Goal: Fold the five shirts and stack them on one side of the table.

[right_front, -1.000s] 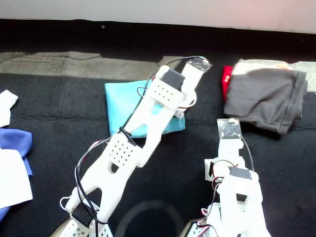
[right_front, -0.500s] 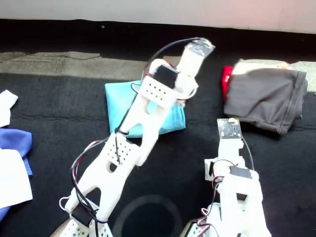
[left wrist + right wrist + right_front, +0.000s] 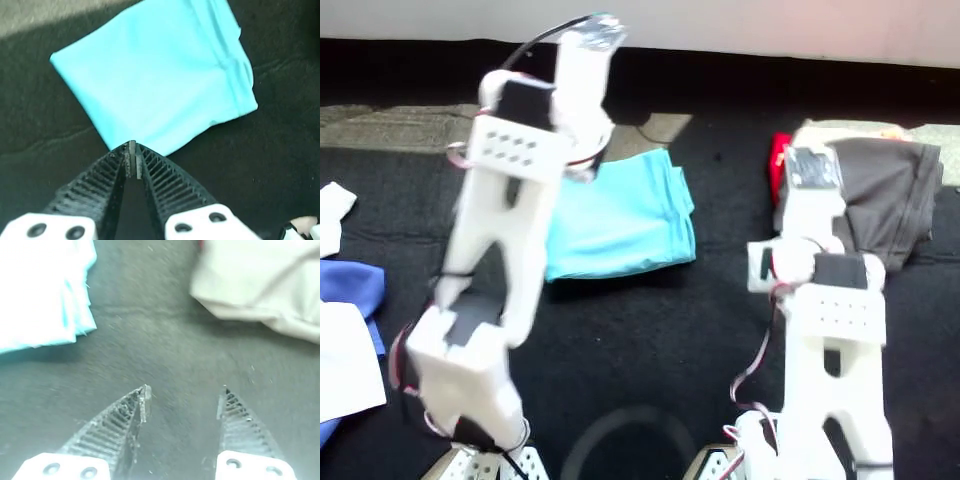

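Unfolded blue and white shirts (image 3: 345, 330) lie well left of the folded cyan shirt (image 3: 620, 215), probably next up. The left claw (image 3: 131, 159) hangs over the cyan shirt's edge, tips together and empty. The right claw (image 3: 182, 400), tips apart, hovers over bare surface (image 3: 165, 340) between the cyan shirt and the grey stack (image 3: 900, 200), likely ready to move the cyan shirt there. Wrist views settle the tip gaps; the high view adds the leftover shirts.

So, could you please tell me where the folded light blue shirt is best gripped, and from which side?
Probably by the edge of the light blue shirt that faces the grey shirt, coming from that side. The layers end there in a stack, so one low pinch could take them all. The right gripper hangs open above the bare table there.
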{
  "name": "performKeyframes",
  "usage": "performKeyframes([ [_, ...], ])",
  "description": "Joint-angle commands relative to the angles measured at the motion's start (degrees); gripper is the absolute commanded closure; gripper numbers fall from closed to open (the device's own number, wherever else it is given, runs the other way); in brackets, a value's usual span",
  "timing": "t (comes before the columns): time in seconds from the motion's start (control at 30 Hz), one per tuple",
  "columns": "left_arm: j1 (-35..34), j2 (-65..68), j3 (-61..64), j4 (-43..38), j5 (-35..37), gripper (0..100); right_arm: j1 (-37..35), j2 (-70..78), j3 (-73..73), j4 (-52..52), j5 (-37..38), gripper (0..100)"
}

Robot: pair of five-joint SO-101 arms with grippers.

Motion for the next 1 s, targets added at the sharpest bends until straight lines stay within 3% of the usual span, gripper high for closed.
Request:
performKeyframes([
  [0.0,-5.49,-14.73,15.69,0.09,0.00,99,-3.91,8.75,-10.24,0.75,-3.96,77.1],
  [0.13,-12.88,-21.41,31.69,-3.25,-0.09,99,-8.40,20.18,-22.11,1.10,-7.82,77.1],
  [0.3,-22.29,-26.15,50.24,-14.42,-0.09,99,-13.58,34.77,-38.99,1.27,-15.21,76.9],
  [0.5,-28.62,-32.04,66.77,-21.89,-0.09,99,-18.95,53.05,-59.21,8.04,-16.26,76.2],
  [0.67,-30.64,-34.42,72.84,-30.15,-0.09,99,-20.09,66.95,-75.74,13.76,-16.26,67.0],
  [0.8,-30.55,-34.42,74.33,-32.35,-4.13,99,-19.91,75.82,-86.90,18.86,-16.35,66.5],
  [0.97,-30.55,-34.42,74.24,-33.58,-4.31,99,-19.82,83.74,-98.51,23.52,-18.81,65.2],
])
